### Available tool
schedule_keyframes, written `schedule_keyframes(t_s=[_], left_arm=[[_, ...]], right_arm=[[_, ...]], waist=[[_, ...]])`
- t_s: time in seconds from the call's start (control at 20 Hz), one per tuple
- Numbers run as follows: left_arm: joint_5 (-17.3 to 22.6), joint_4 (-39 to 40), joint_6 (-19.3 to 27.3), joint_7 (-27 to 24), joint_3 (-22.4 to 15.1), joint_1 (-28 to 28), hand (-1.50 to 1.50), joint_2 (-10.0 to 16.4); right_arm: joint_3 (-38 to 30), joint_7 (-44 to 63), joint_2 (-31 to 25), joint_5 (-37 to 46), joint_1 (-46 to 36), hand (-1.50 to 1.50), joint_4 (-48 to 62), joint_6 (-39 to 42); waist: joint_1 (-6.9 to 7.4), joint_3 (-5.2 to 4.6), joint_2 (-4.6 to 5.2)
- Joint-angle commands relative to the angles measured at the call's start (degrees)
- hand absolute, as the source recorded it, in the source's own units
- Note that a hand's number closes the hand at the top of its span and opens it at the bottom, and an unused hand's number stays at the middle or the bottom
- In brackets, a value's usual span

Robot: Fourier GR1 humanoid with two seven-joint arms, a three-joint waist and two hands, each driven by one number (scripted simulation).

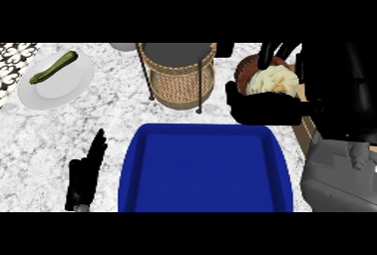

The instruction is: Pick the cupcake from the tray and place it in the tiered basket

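My right hand (267, 107) is raised at the right, beyond the far right corner of the blue tray (206, 172), its fingers curled round the cupcake (274, 79). The cupcake shows cream frosting and a brown wrapper between the thumb below and the fingers above. It hangs just right of the tiered wicker basket (178, 74), which stands on black wire legs behind the tray, a dark round shelf at its top. The tray's bare floor holds nothing. My left hand (87, 172) rests open at the lower left, fingers pointing up, beside the tray.
A white plate (63, 87) with a green zucchini (53, 67) lies at the far left of the marble counter. A patterned tile strip runs along the far left edge. A tan edge shows at the right under my right forearm.
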Motion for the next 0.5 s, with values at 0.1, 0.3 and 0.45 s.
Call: schedule_keyframes(t_s=[0.1, 0.3, 0.45], left_arm=[[-1.0, -1.1, 0.5, -2.0, -1.8, 3.0, 0.00, -1.5], [1.6, -0.4, -2.8, -2.9, 1.0, 2.6, 0.00, 1.4], [-0.6, -2.6, 0.0, 0.2, -0.6, 1.7, 0.00, -0.3]], right_arm=[[-3.1, 3.1, 2.7, 3.7, -10.3, 1.50, 14.4, -2.3], [-7.7, -3.7, 1.8, 2.8, -12.2, 1.50, 24.1, -6.2], [-9.5, -7.3, 1.6, 3.2, -16.3, 1.50, 32.5, -9.2]], waist=[[0.71, 0.00, 0.15], [0.62, 0.02, 0.28], [0.70, 0.04, 0.29]])
